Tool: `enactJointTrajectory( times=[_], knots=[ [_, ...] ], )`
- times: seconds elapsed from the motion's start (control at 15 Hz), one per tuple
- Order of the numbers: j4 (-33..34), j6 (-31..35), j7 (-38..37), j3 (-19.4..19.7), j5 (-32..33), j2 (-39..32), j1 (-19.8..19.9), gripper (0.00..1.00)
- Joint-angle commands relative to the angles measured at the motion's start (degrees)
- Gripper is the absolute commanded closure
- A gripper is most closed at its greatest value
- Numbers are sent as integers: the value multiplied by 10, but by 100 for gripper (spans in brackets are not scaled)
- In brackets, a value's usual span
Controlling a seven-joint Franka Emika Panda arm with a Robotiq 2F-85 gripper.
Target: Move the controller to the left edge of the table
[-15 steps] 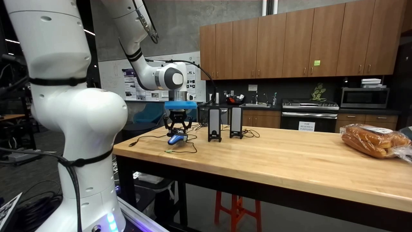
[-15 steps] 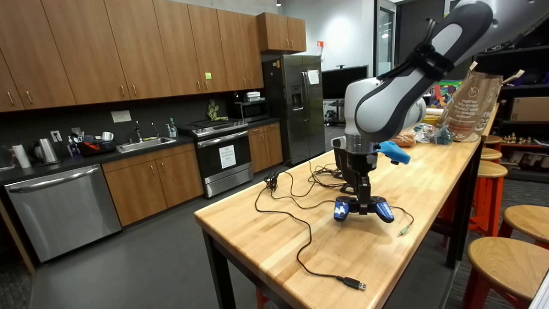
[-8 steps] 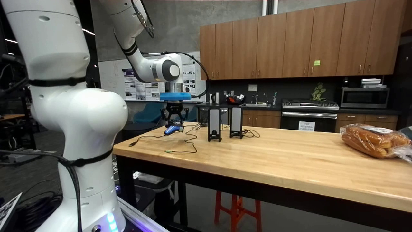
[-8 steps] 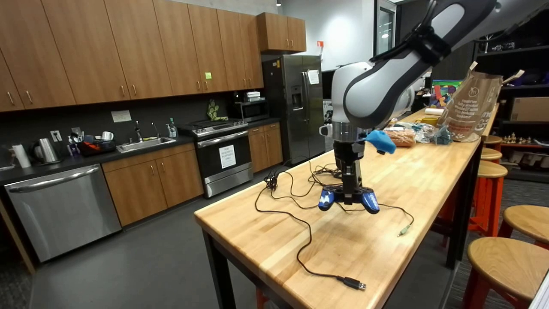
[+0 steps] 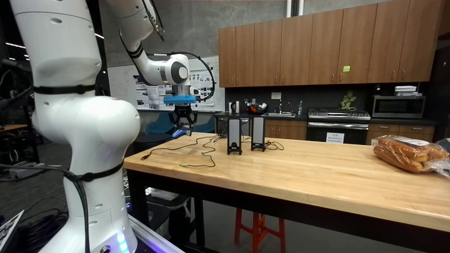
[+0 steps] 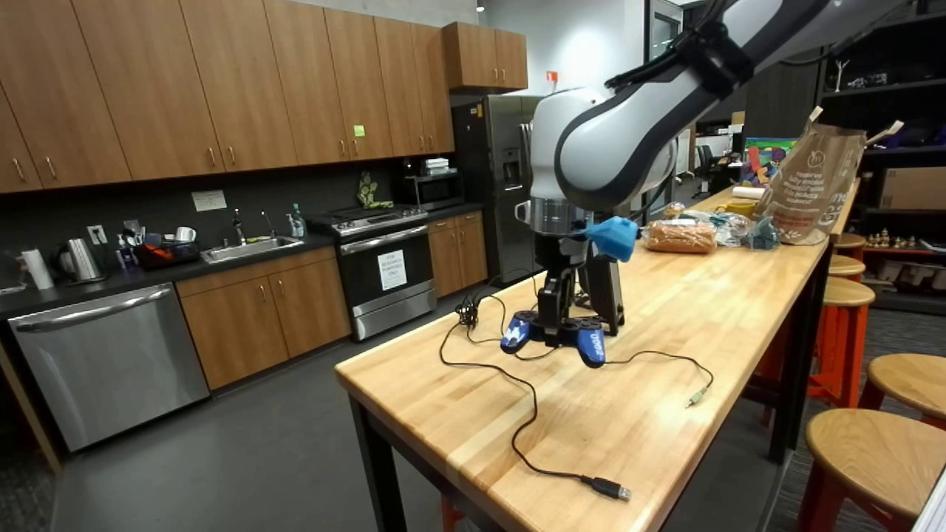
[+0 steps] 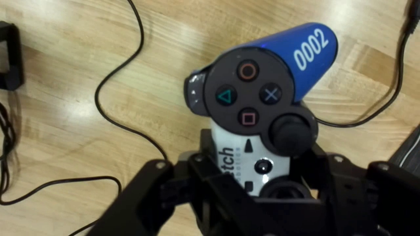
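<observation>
Blue-handled, the PlayStation-style controller point(image 7: 261, 106) is clamped across its middle by the gripper point(image 6: 553, 338), I'd guess for balance.

Blu/blk controller point(image 7: 261, 109), lt-tan table point(image 5: 327, 172)

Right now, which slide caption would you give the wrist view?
Gripper holds the controller by its middle, over the table.

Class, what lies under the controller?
Below the controller is the table. In the wrist view, a dark cable disappears at the controller's edge; anything directly beneath is covered.
</observation>
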State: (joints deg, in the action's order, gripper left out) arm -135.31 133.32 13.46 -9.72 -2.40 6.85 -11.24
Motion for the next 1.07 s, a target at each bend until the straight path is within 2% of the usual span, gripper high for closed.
enactJointTrajectory(
  times=[0.0,0.47,1.0],
  knots=[
    [51,-14,-73,-17,9,-35,-7,64],
    [137,-13,-201,-41,29,-118,-18,64],
    [221,-15,-305,-35,48,-206,-50,64]
  ],
)
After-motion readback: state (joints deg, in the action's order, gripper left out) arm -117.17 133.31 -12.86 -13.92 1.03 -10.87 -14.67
